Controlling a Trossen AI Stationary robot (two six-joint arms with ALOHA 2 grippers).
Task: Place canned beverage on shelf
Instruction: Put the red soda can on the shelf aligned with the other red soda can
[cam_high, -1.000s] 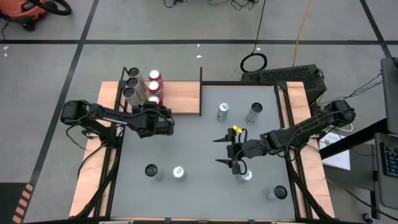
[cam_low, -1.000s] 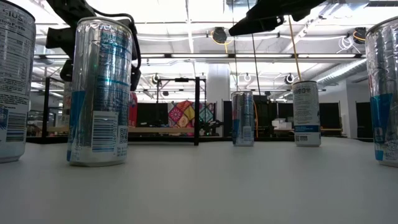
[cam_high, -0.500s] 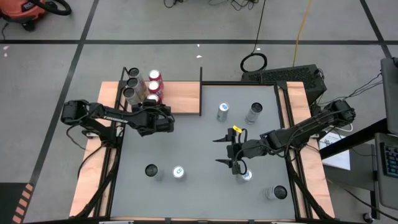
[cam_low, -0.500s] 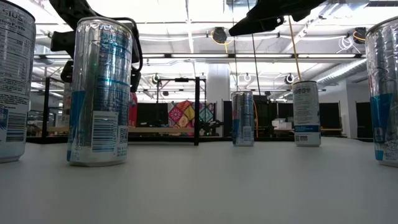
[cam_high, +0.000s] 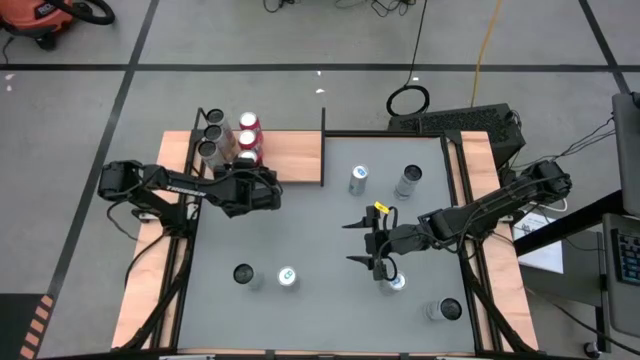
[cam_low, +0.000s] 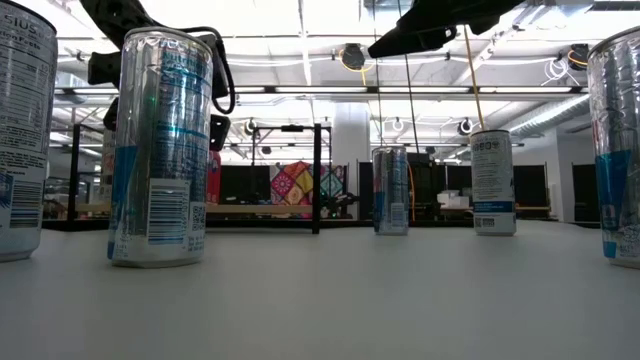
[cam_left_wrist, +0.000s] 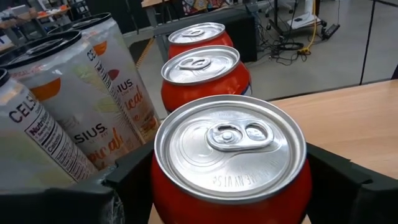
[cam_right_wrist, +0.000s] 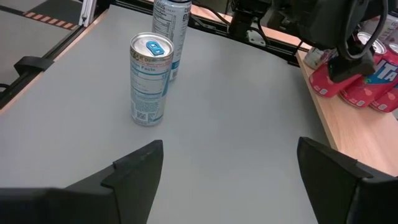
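Note:
The wood-grain shelf (cam_high: 296, 158) stands at the table's far left. On it are three tall Celsius cans (cam_high: 212, 135) and two red cans (cam_high: 249, 132). My left gripper (cam_high: 246, 172) points toward the far edge and is open around a third red can (cam_left_wrist: 230, 155), in line with the other two red cans (cam_left_wrist: 202, 68). That can's base is hidden. My right gripper (cam_high: 360, 243) hangs open and empty above the middle of the grey table, toward its right side. My left gripper has the red can's side wall just below its top rim (cam_left_wrist: 163, 186) between its two fingers (cam_left_wrist: 134, 177), one on each side. The fingers come level from the table's near side. The can is upright. The can itself hides whether its base rests on the shelf.
Slim silver cans stand on the grey table: two at the far middle (cam_high: 359, 179) (cam_high: 408, 181), two near the front left (cam_high: 243, 275) (cam_high: 287, 278), one below my right gripper (cam_high: 396, 282) and one at the front right (cam_high: 446, 310). Black posts (cam_high: 323, 120) edge the shelf.
My left gripper has crept a little toward the table's far edge and the cans on the shelf, with the red can upright between its fingers. My right arm has kept still.

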